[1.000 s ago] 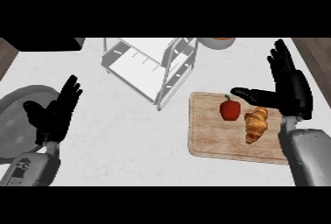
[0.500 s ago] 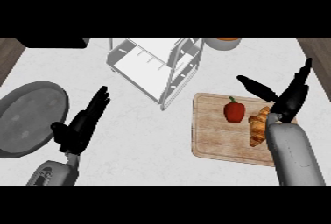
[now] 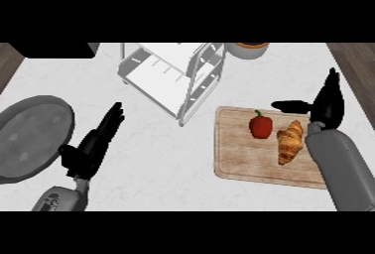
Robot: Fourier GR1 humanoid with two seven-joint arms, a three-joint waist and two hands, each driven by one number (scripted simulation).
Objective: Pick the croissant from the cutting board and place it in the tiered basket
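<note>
Right hand [image 3: 327, 105]: wide open, fingers straight and pointing away from the robot, thumb splayed out to its left. Nothing in it!
Right forearm [image 3: 341, 168]: rises from the lower edge and lies over the right-hand side of the cutting board [image 3: 242, 163], with the wrist roughly level with the board's far half.
Step in hand: the reach, by my reading. The pick has not begun, and the hand sits past the target rather than on it.
Croissant [image 3: 290, 143]: on the board, just left of the wrist and back toward the robot from the thumb. It lies lengthwise and I see no contact with the hand.
Next move: it calls for the hand to pull back and drop to its left, palm over the croissant, then curl fingers and thumb across its narrow width.
Red pepper [image 3: 261, 125]: one step further left, just beside the croissant's far end. It is a close neighbour, so the thumb could nudge it on the way down.
Tiered basket [image 3: 170, 79]: well off to the hand's left and a little farther out. That's the drop-off, a long sideways carry.
Left hand [image 3: 92, 145]: right across the counter, open, fingers straight and slanted, holding nothing.
Grey plate [image 3: 29, 136]: just beyond that left hand.
</note>
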